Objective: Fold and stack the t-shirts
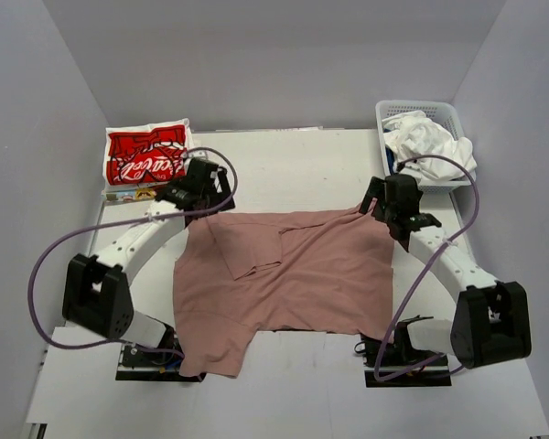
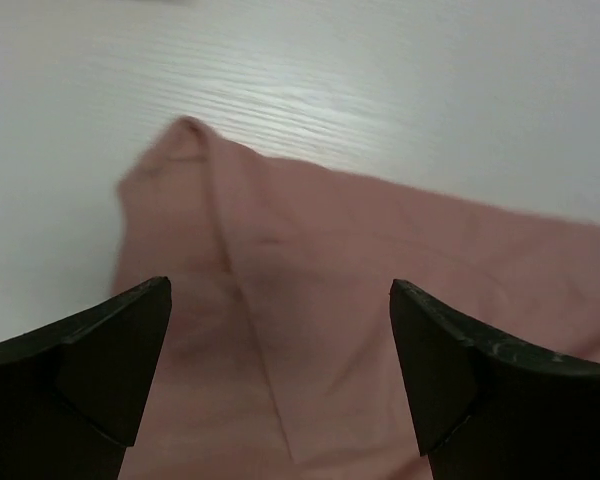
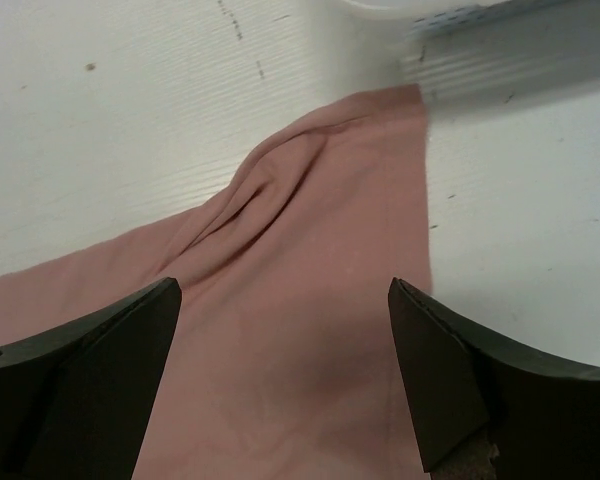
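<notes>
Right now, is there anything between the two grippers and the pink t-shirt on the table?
Nothing visible is in the way. The left gripper and the right gripper are both open over the far corners of the pink t-shirt, with only its cloth between their fingers.

The spread t-shirt [image 1: 293,274] lies centre, folded t-shirt [image 1: 146,160] far-left, basket [image 1: 419,104] far-right.

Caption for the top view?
Left gripper and right gripper open over far corners of pink t-shirt; red t-shirt folded aside.
</notes>
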`<state>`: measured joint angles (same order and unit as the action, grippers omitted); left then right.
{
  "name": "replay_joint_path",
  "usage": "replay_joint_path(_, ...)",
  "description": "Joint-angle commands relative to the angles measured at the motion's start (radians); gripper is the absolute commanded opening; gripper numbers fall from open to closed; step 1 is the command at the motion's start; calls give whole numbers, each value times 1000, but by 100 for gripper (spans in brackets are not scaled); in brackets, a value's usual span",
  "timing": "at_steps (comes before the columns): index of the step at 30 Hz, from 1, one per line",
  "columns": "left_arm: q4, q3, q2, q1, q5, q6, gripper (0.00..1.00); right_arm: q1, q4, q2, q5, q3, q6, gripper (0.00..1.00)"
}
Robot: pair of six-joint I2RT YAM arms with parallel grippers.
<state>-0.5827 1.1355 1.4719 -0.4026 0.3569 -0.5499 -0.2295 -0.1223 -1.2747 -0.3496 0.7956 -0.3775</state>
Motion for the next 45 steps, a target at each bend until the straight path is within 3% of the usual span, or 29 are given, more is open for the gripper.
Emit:
replay_joint_path(1,90,-141,-100,-22,-457,96,100,4,19,61,77,-61,-61,90)
replay_joint_path(3,130,-210,-123,-44,-614,75,100,2,24,77,93,-82,-78,90)
replay_joint_path(6,172,-305,-124,-82,-676,74,100,4,56,94,151,-140,-93,90)
replay_joint_path(11,138,-260,20,-179,-642,87,91,6,62,52,224,-196,-100,90)
replay_joint_path(16,38,-198,111,-255,-456,87,82,7,67,12,264,-216,-107,90)
replay_joint_path(21,-34,-136,194,-275,-326,56,64,5,75,21,271,-223,-109,90)
replay_joint_path(22,-49,-125,208,-275,-297,41,53,7,73,23,271,-225,-106,90)
replay_joint_path(24,-49,-96,231,-275,-273,27,43,4,76,35,268,-233,-109,90)
replay_joint_path(27,-74,-59,241,-275,-234,18,1,4,72,44,258,-233,-103,90)
replay_joint_path(34,-109,84,200,-252,-63,47,0,4,78,44,259,-242,-75,90)
replay_joint_path(37,-118,286,312,-231,36,137,0,6,66,46,218,-230,-74,90)
replay_joint_path(38,-118,422,358,-213,46,168,0,5,47,46,212,-223,-70,90)
replay_joint_path(40,-118,583,532,-190,85,267,0,4,46,41,215,-213,-57,90)
replay_joint_path(41,-150,786,604,-159,100,306,0,7,47,35,212,-204,-55,90)
replay_joint_path(43,-196,1037,764,-113,168,376,0,5,46,20,216,-187,-61,90)
replay_joint_path(44,-213,1313,938,-84,168,395,0,5,43,-6,218,-170,-64,90)
replay_joint_path(45,-227,1439,1012,-21,181,395,8,4,35,-12,213,-153,-60,90)
